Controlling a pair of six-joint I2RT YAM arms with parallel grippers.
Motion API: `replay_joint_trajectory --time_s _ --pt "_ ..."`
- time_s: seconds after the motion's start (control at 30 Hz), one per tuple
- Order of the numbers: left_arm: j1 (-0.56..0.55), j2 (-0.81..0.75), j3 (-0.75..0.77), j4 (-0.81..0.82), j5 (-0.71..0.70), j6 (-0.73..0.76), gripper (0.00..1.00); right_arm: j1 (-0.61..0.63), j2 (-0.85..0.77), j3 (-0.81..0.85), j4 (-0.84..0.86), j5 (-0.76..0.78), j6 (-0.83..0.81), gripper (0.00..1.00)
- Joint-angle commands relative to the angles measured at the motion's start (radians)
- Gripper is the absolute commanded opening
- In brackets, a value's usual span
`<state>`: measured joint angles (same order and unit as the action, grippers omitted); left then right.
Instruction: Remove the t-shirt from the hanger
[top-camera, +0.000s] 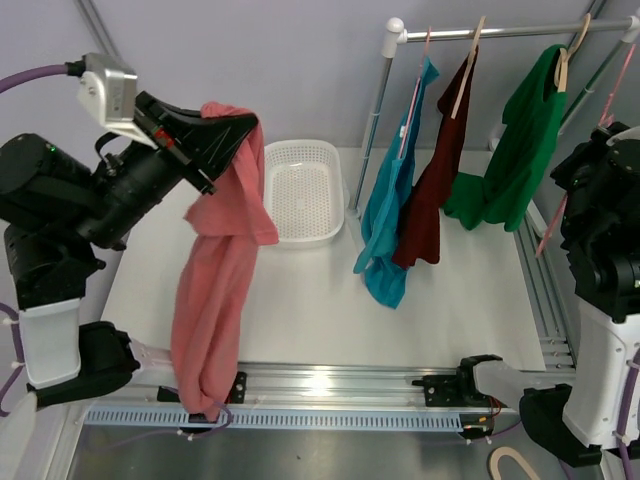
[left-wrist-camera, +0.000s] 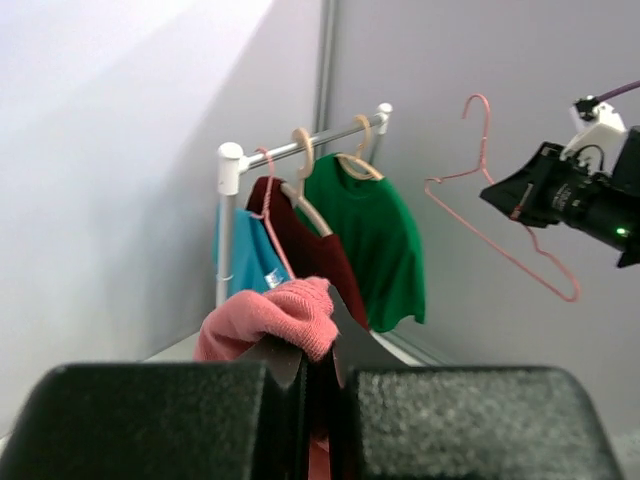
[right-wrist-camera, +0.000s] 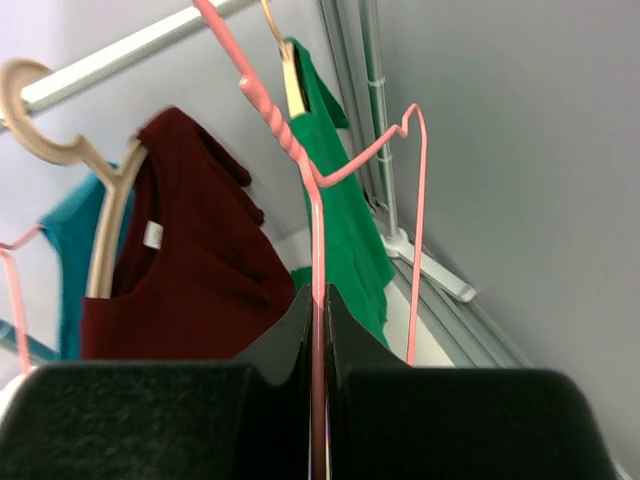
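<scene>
My left gripper (top-camera: 238, 128) is pinched tight on the pink t-shirt (top-camera: 215, 290), which hangs over the table's left part. My right gripper (right-wrist-camera: 320, 325) is clamped on the bare hanger (right-wrist-camera: 316, 250). Lower the shirt gently before releasing it.

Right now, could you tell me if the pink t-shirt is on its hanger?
Off: the pink t-shirt hangs from the left gripper, while the right gripper holds the pink hanger bare.
</scene>
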<state>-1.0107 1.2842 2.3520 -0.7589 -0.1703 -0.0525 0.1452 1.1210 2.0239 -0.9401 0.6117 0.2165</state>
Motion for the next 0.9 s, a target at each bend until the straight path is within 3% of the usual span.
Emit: replay_joint_trajectory --time_s 0.0,0.33,0.5,0.73,0.87 --pt "0.049 0.041 0.041 0.038 0.009 0.028 0.01 -0.033 0.003 -0.048 0.087 -0.029 -0.034 0.0" --pt "0.195 0.076 0.061 0.142 0.038 0.049 0.01 -0.349 0.028 -0.155 0.159 -0.354 -0.051 0.0" --pt "0.273 0.113 0.113 0.174 0.069 0.049 0.01 -0.586 0.057 -0.182 0.222 -0.779 0.018 0.0" --pt "0.328 0.124 0.102 0.253 0.141 0.045 0.01 -0.651 0.053 -0.266 0.36 -0.967 -0.042 0.0" --pt "0.33 0.138 0.139 0.297 0.149 0.049 0.01 -0.664 0.078 -0.209 0.344 -1.079 -0.029 0.0"
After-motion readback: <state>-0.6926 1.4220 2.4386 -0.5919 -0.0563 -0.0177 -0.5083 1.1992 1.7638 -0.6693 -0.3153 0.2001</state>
